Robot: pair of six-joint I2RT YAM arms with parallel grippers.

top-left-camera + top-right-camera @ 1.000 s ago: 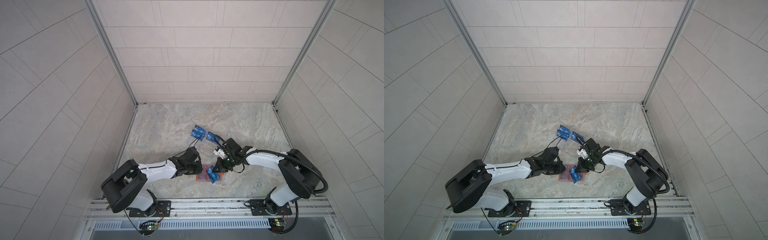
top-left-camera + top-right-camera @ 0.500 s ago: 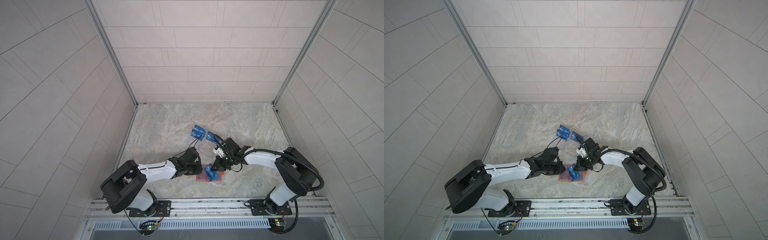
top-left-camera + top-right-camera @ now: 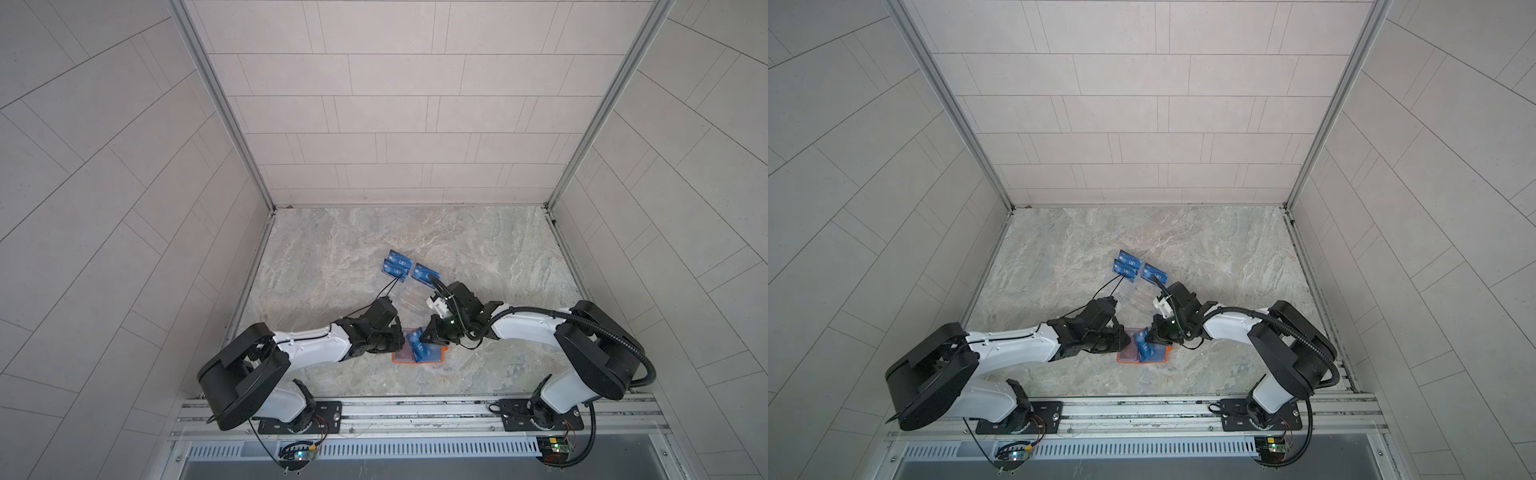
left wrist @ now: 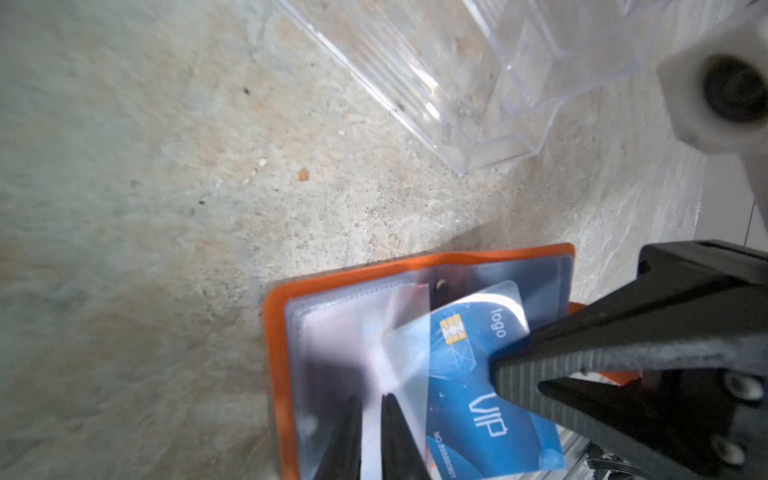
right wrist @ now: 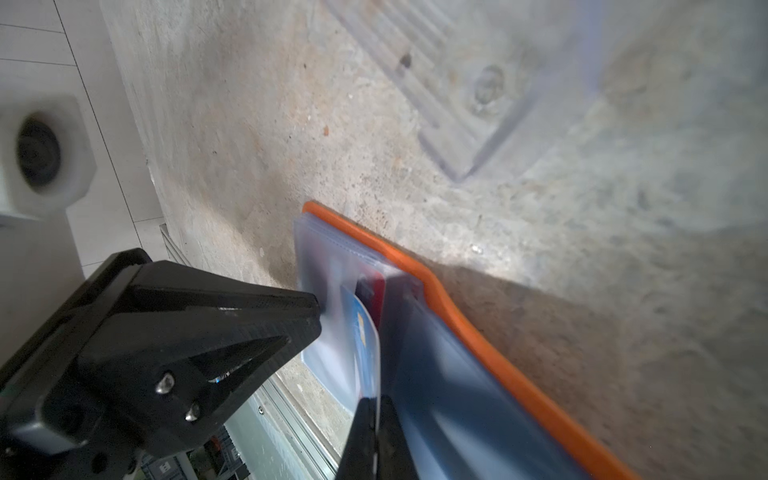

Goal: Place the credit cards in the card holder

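Orange card holder (image 4: 274, 353) lies open on the marble table (image 4: 166, 166). The right gripper (image 5: 377, 401) clamps 1 blue card (image 4: 469, 395), its edge under a clear sleeve (image 4: 353, 332) pinched in the narrow jaws of the left gripper (image 4: 372, 399).

On marble tabletop (image 3: 332, 257), orange leather-like card holder (image 3: 433, 354) lying open, blue plastic card (image 3: 417, 348) between its sleeves, clear acrylic tiered rack (image 3: 409, 299) just behind
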